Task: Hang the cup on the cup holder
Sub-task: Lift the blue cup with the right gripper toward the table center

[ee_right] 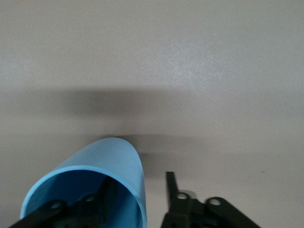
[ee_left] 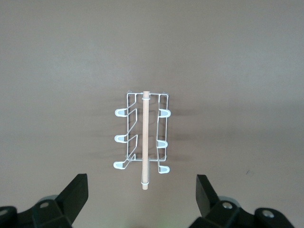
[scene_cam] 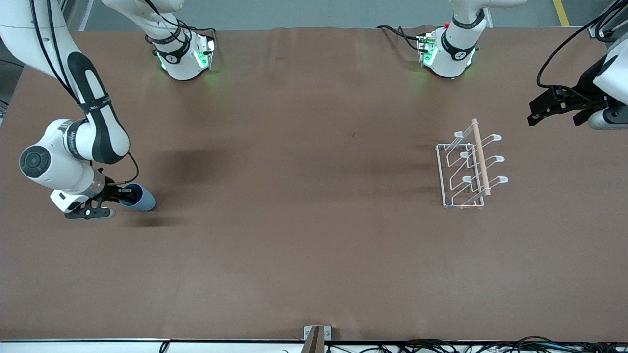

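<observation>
The light-blue cup [scene_cam: 142,199] stands upright on the brown table [scene_cam: 304,206] at the right arm's end, its dark-blue mouth turned toward my right gripper [scene_cam: 116,201]. In the right wrist view the cup [ee_right: 109,161] fills the lower corner. My right gripper [ee_right: 137,190] is open, with one finger inside the cup's mouth and the other outside. A gap shows between the outer finger and the cup's wall. The white wire cup holder [scene_cam: 471,164] with its wooden dowel stands at the left arm's end. My left gripper [scene_cam: 532,113] is open and empty in the air beside it. The holder [ee_left: 145,142] shows between the left gripper's [ee_left: 141,199] fingers.
Both arm bases [scene_cam: 184,59] stand along the table's edge farthest from the front camera. A small bracket [scene_cam: 316,336] sits at the edge nearest that camera, with cables along it.
</observation>
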`<move>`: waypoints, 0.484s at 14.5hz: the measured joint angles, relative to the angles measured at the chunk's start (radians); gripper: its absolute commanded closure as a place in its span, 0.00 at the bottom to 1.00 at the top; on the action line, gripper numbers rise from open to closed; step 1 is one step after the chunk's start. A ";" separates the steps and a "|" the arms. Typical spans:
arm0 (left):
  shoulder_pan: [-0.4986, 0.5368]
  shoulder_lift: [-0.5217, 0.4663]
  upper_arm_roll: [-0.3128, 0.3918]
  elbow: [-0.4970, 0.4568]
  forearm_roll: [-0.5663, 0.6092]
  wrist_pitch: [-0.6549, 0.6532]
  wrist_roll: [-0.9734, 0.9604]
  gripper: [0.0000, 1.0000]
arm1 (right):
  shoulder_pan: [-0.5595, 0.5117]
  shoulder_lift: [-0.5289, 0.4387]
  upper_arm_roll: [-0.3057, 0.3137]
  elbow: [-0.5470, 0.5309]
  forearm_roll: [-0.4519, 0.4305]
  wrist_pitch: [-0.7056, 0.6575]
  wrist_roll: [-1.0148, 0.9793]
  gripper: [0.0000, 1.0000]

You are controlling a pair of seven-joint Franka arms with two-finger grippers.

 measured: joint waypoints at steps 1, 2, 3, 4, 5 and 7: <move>0.000 0.000 0.000 0.000 0.000 -0.002 0.000 0.00 | 0.000 0.000 0.000 0.001 0.000 0.000 0.000 1.00; -0.001 0.000 0.000 0.000 0.000 -0.002 0.000 0.00 | 0.000 0.000 0.001 0.003 0.000 0.001 0.000 1.00; -0.001 0.000 -0.001 0.000 0.000 -0.002 0.000 0.00 | 0.000 0.000 0.000 0.008 0.000 -0.002 0.000 1.00; -0.001 0.000 -0.001 0.000 0.000 -0.002 0.000 0.00 | -0.001 -0.001 0.000 0.016 0.001 -0.013 0.000 1.00; -0.001 0.000 -0.001 0.000 0.000 -0.002 0.001 0.00 | -0.001 -0.001 0.000 0.027 0.001 -0.035 0.000 1.00; -0.001 0.000 -0.001 0.000 0.000 -0.002 0.003 0.00 | -0.001 -0.005 0.001 0.069 0.002 -0.108 0.000 1.00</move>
